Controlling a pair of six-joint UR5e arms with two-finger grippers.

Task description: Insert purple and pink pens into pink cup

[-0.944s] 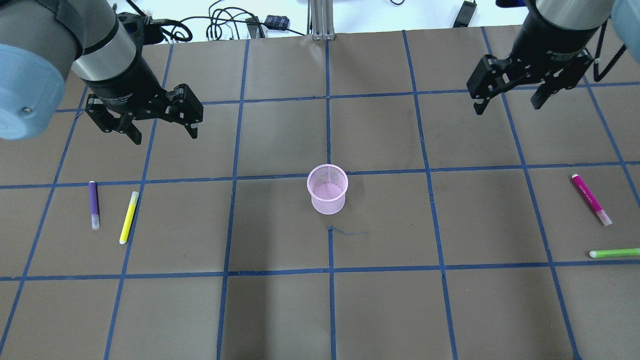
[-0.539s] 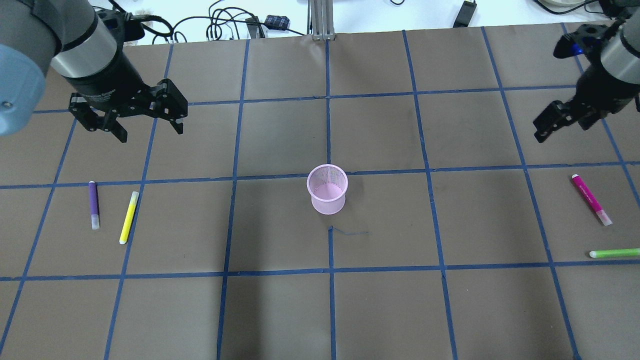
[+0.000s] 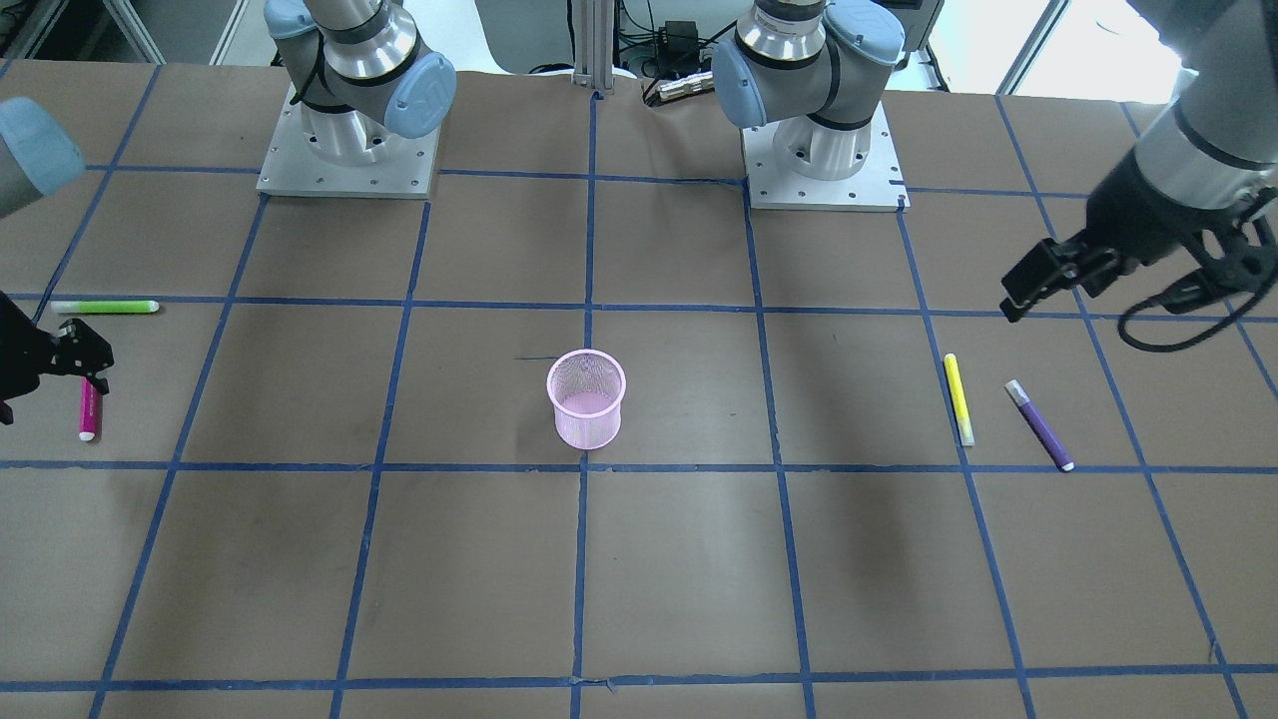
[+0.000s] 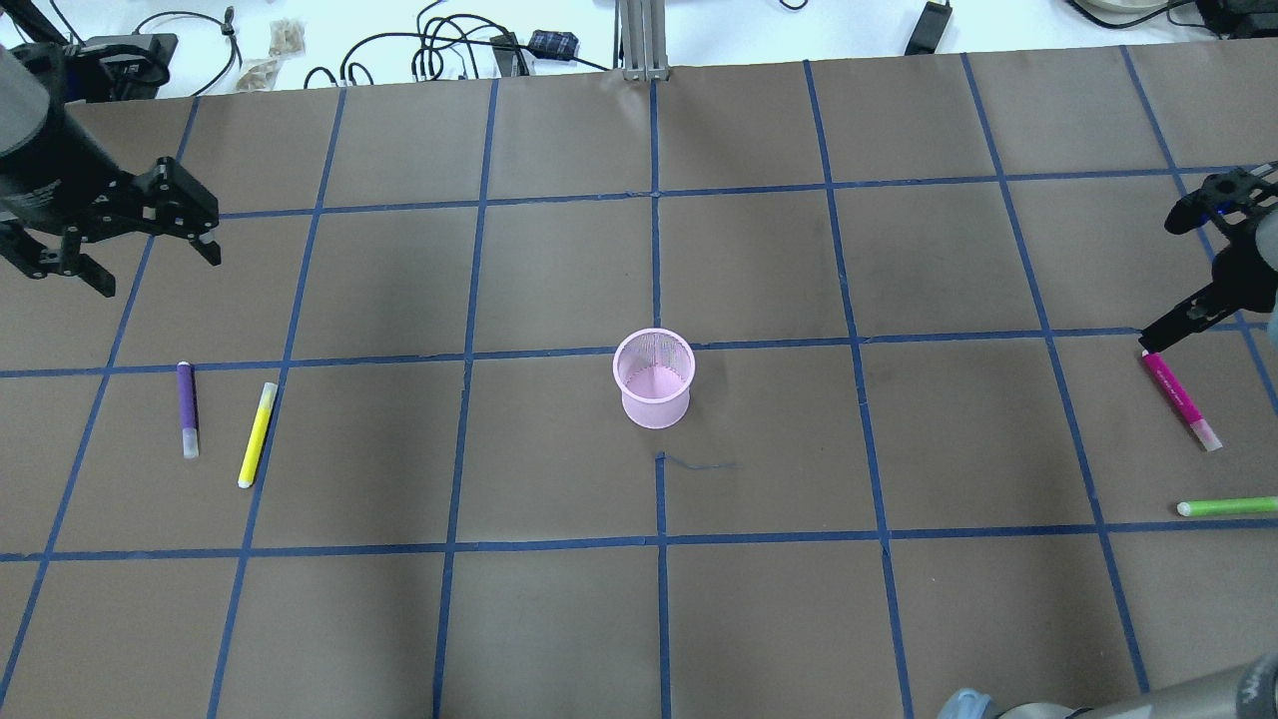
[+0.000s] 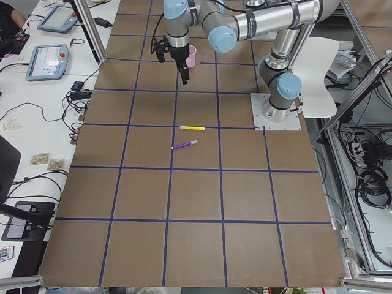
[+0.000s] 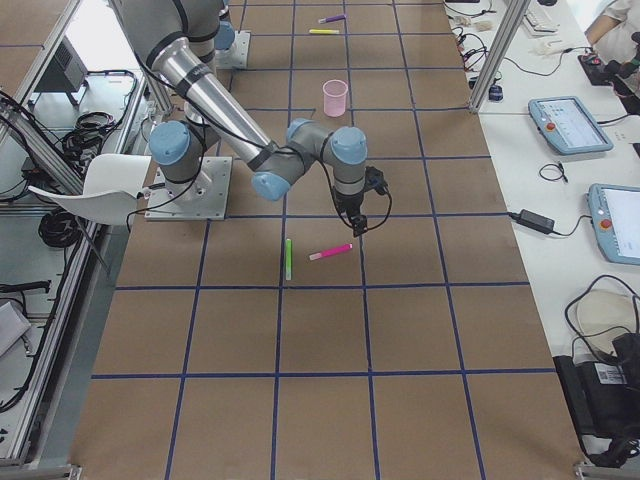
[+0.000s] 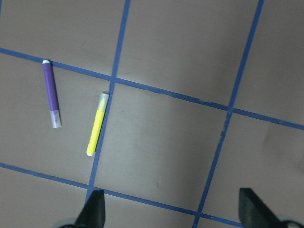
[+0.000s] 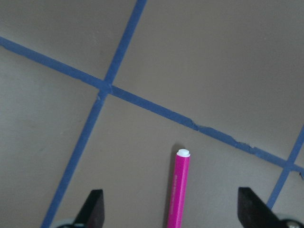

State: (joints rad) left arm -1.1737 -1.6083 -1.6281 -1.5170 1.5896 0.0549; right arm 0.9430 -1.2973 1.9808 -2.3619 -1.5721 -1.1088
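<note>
Front-facing view: the pink cup (image 3: 586,399) stands upright mid-desk (image 3: 699,599), and I see no pen in it. The pink pen (image 3: 88,411) lies flat at the view's left edge, partly under the right jaws. The purple pen (image 3: 1039,425) lies flat far across, just beside a yellow pen (image 3: 958,413), with the left jaws raised well clear of it.

Overhead: the left jaws are spread wide and hang apart from the purple pen. The right jaws sit at the pink pen's end, but I cannot tell their spread from here.

Left wrist camera: both fingertips (image 7: 92,211) show at the bottom, wide apart. The purple pen lies outside the gap, ahead and off beyond the left-hand tip. Its long axis runs roughly crosswise to the closing line, so I judge a sideways shift matters more than a wrist turn.

Right wrist camera: the jaws are wide, and the pink pen's plain end lies about midway between the tips. Its body runs straight back out of frame — square to the closing line.

Right side view: a green pen (image 6: 288,258) lies near the pink one, apart from it. My read is that the right arm is the nearer to a grasp.
</note>
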